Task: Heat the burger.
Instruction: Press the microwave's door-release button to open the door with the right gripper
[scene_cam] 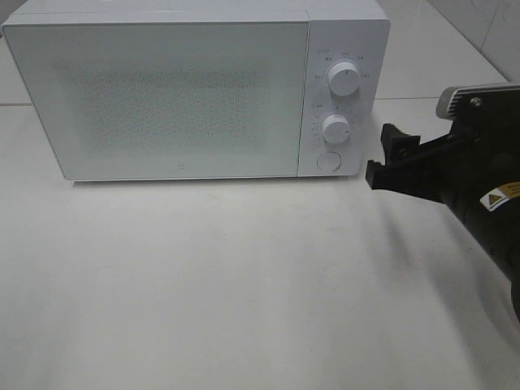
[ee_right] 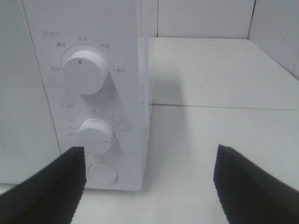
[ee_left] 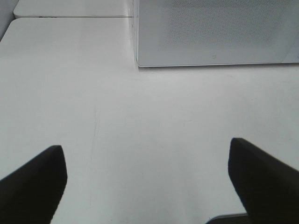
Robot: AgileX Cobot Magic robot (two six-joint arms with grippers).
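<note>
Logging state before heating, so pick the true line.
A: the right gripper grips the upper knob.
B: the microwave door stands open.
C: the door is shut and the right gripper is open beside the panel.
C: the microwave front lies flush and closed, and the right gripper hangs open to the side of the panel, with nothing between its jaws.

I seem to be in a kitchen-style test corner, bare like a lab bench. A white microwave (scene_cam: 162,89) with an upper dial (scene_cam: 344,80), a lower dial (scene_cam: 335,127) and a round button (scene_cam: 328,160) stands toward the far side of my plain white table (scene_cam: 244,284). The table is made of joined panels, and a white tiled wall (scene_cam: 496,32) rises past its far right corner.
</note>
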